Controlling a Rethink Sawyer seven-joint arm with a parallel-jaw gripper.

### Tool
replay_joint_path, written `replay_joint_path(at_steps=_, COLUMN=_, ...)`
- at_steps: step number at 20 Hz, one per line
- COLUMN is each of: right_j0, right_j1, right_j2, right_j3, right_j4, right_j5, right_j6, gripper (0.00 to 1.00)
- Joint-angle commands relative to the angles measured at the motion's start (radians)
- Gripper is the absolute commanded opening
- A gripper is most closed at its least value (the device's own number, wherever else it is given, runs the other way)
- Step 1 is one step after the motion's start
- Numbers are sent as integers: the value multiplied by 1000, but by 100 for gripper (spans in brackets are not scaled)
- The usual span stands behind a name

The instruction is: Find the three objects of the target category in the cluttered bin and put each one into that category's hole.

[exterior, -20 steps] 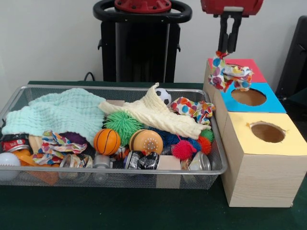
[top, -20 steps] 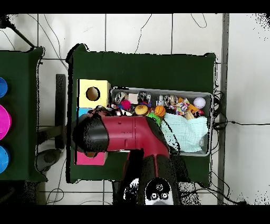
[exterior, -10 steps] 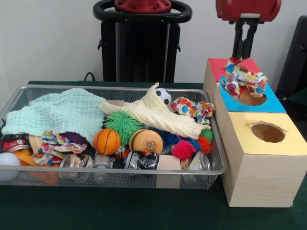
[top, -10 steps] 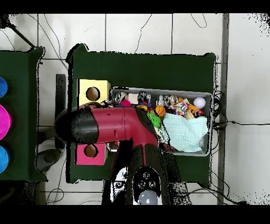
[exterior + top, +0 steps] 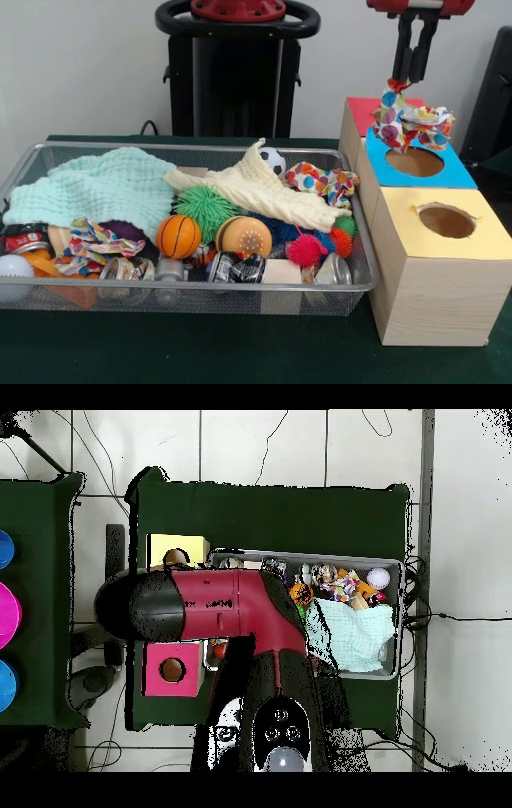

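The gripper, jaws clamped on the multicoloured polka-dot cloth scrap, has shifted along the boxes and risen above the blue-topped box's hole, ready for release.

No legible text, label, brand, number or sign appears on any object in either view.

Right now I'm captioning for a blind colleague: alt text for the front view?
The gripper dangles a polka-dot cloth from its closed fingers above the blue box's hole. Beside the boxes sits a wire bin crowded with balls, cloths and cans.
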Motion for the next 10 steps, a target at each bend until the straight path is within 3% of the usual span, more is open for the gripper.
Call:
replay_joint_path(at_steps=1, right_j0=-4, right_j1=73, right_j2=5, right_j3=-47, right_j4=34, right_j5=56, right_j6=196, gripper=0)
replay_joint_path(at_steps=10, right_j0=15, right_j1=130, right_j2=-7, right_j3=-91, right_j4=41, right_j5=29, right_j6=208, gripper=0)
